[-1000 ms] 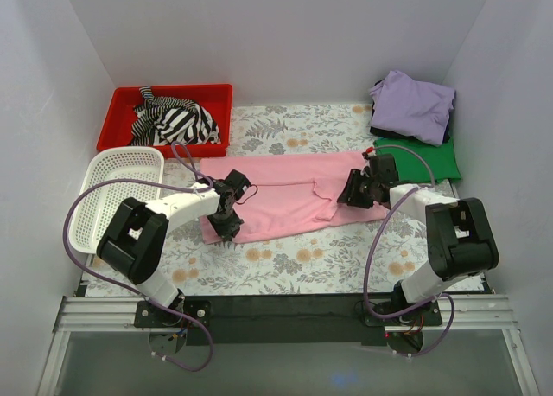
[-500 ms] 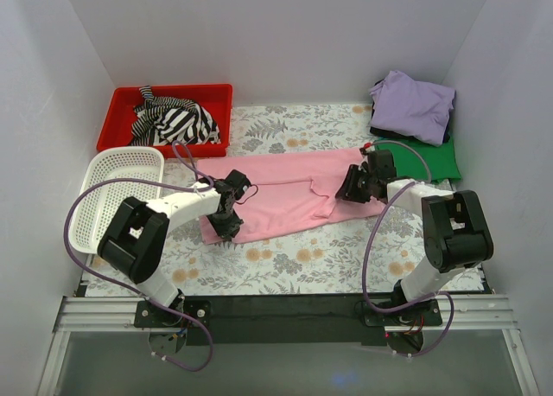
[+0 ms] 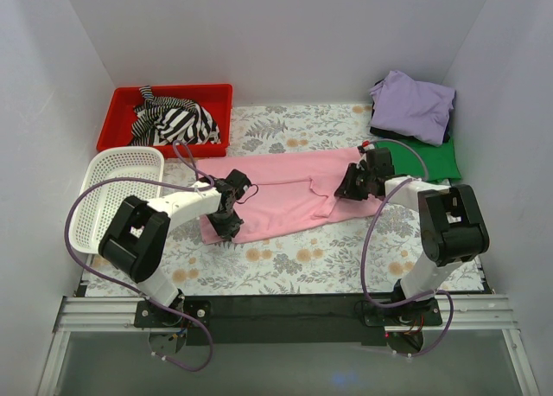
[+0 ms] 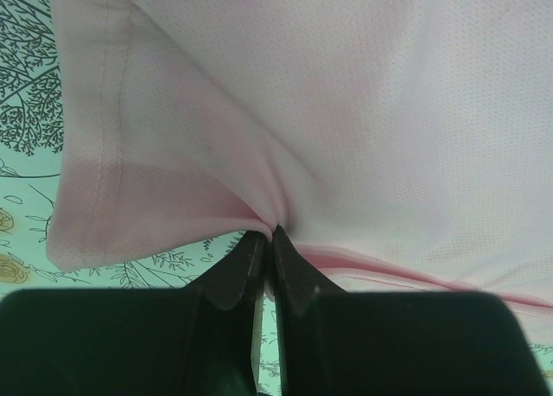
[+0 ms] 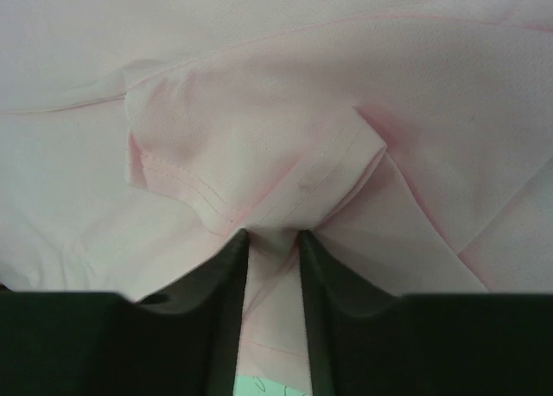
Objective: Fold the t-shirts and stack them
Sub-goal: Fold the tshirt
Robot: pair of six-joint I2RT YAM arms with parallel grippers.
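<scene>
A light pink t-shirt (image 3: 285, 197) lies spread across the middle of the floral table. My left gripper (image 3: 226, 227) sits at its near left edge, shut on a pinch of pink fabric (image 4: 270, 233) by the hem. My right gripper (image 3: 346, 193) is at the shirt's right end, where the sleeve is folded over. Its jaws stand a little apart, with a bunched fold of pink cloth (image 5: 272, 236) puckered between the tips. A lavender t-shirt (image 3: 413, 105) lies folded on top of a green one (image 3: 428, 158) at the back right.
A red bin (image 3: 173, 89) holding a black-and-white striped garment (image 3: 173, 122) stands at the back left. A white mesh basket (image 3: 104, 158) sits in front of it by the left wall. White walls close in three sides.
My right gripper has shifted slightly back and to the left along the shirt's right end, its arm drawing in. The left gripper has stayed put, still shut on the cloth.
</scene>
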